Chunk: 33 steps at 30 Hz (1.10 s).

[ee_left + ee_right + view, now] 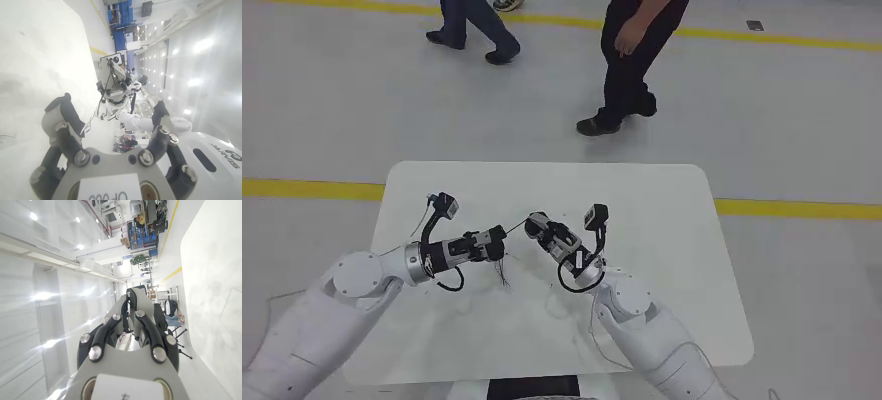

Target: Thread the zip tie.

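Right gripper [534,224] has its fingers pressed together. It appears to pinch one end of the tie [516,227], though the right wrist view [130,294] doesn't show the strip at the pads. The tie is a thin dark strip held above the table [662,200], running from the right fingertips toward the left gripper [500,240]. Left gripper [113,100] is spread wide with nothing between its fingers [65,108], and the tie's free end sits just beside its tips. Loose ties [504,276] lie on the table near the left gripper.
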Motion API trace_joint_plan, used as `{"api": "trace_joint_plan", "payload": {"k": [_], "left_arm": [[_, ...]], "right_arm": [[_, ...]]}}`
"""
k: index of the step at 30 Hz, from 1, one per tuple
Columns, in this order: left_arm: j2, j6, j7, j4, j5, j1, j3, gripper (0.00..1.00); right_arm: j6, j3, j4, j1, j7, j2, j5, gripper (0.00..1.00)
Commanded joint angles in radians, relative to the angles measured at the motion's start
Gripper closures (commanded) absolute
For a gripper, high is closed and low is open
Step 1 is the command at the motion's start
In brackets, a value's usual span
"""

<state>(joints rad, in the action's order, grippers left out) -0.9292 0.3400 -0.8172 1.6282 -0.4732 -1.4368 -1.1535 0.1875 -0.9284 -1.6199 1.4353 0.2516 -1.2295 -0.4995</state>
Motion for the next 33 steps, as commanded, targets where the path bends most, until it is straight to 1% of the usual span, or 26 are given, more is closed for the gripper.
{"api": "trace_joint_plan", "payload": {"k": [1,6,8,12,14,23,25,29,33], "left_arm": [[-0.011,0.000,0.003,-0.009,0.003,0.004,0.003,0.00],[-0.038,0.000,0.033,-0.020,0.010,0.009,0.007,0.00],[-0.049,0.000,0.051,-0.034,0.012,0.009,0.004,0.00],[-0.066,0.000,0.043,-0.046,0.011,0.011,0.000,0.00],[-0.075,0.000,0.018,-0.045,0.004,0.013,-0.005,0.00],[-0.076,0.000,0.016,-0.047,0.005,0.013,-0.007,0.00],[-0.077,-0.008,0.037,-0.041,0.017,0.013,-0.002,0.00],[-0.078,-0.006,0.051,-0.039,0.020,0.014,-0.002,0.00],[-0.077,-0.003,0.054,-0.038,0.017,0.012,-0.005,0.00]], "right_arm": [[-0.008,0.010,-0.005,0.005,-0.038,-0.005,0.016,1.00],[-0.016,0.029,-0.018,0.016,-0.094,-0.017,0.018,1.00],[-0.016,0.035,-0.017,0.022,-0.110,-0.021,0.010,1.00],[-0.018,0.048,0.000,0.019,-0.116,-0.031,-0.007,1.00],[-0.016,0.049,0.004,0.016,-0.106,-0.032,-0.007,1.00],[-0.017,0.048,0.005,0.016,-0.109,-0.032,0.001,1.00],[-0.021,0.044,-0.001,0.017,-0.136,-0.030,0.069,1.00],[-0.032,0.035,-0.021,0.033,-0.156,-0.029,0.127,1.00],[-0.046,0.031,-0.037,0.048,-0.158,-0.029,0.159,1.00]]}}
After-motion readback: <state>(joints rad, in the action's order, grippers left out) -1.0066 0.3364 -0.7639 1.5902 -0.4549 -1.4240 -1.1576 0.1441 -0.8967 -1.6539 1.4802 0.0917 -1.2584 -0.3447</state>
